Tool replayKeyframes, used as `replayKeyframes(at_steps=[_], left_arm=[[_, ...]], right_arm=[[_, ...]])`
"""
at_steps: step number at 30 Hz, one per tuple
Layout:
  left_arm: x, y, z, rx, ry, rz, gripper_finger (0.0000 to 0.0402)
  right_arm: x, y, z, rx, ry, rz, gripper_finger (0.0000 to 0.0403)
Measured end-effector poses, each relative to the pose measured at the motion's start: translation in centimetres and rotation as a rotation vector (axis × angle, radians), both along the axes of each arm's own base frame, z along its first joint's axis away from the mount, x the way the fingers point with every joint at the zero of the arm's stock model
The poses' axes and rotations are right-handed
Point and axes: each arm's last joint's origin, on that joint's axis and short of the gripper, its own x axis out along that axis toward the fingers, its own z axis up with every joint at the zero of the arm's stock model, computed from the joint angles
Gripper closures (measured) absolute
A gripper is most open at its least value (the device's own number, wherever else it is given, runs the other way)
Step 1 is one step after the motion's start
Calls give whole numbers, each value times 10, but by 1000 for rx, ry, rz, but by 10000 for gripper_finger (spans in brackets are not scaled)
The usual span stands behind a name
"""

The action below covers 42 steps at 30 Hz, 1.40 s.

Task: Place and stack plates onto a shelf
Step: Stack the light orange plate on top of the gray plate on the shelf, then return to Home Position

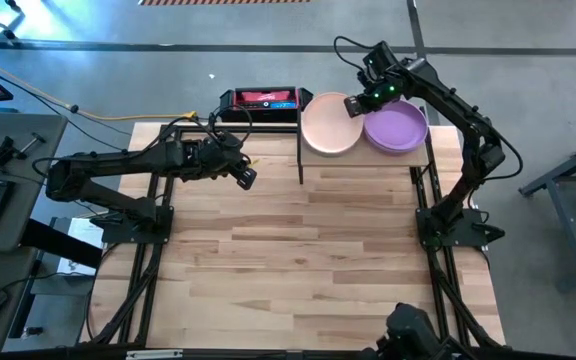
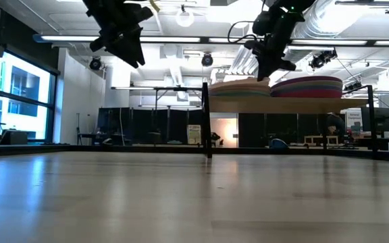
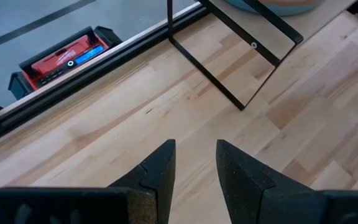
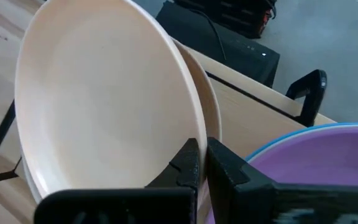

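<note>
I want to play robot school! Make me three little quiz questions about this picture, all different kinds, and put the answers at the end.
1. True or false: the purple plate tops the right-hand stack on the shelf.
2. Pick one. The right end effector is pinching the rim of which plate? A) purple B) cream C) teal
3. Fill in: the left end effector hangs over the ____, holding nothing.

Key
1. True.
2. B, the cream plate, tilted above the left-hand stack.
3. The table; its fingers are open.
</note>
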Motion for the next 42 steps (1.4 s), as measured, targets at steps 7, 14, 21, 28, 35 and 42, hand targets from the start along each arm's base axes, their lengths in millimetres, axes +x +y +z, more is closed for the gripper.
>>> replayKeyframes(at_steps=[7, 14, 21, 28, 35, 42], left_arm=[[0, 0, 0, -2, 0, -2, 298], [0, 0, 0, -5, -1, -5, 298], [0, 0, 0, -6, -1, -5, 298], [0, 0, 0, -7, -1, -6, 298], [-2, -1, 2, 6, 7, -25, 298], [-28, -4, 27, 69, -84, -28, 298]], right_arm=[[0, 0, 0, 9, -10, 7, 401], [0, 0, 0, 6, -7, -2, 361], [0, 0, 0, 19, -17, -15, 337], [0, 2, 2, 11, -19, -5, 336], [-4, 10, 13, 42, -113, 66, 336], [-9, 39, 40, -57, -179, 235, 336]])
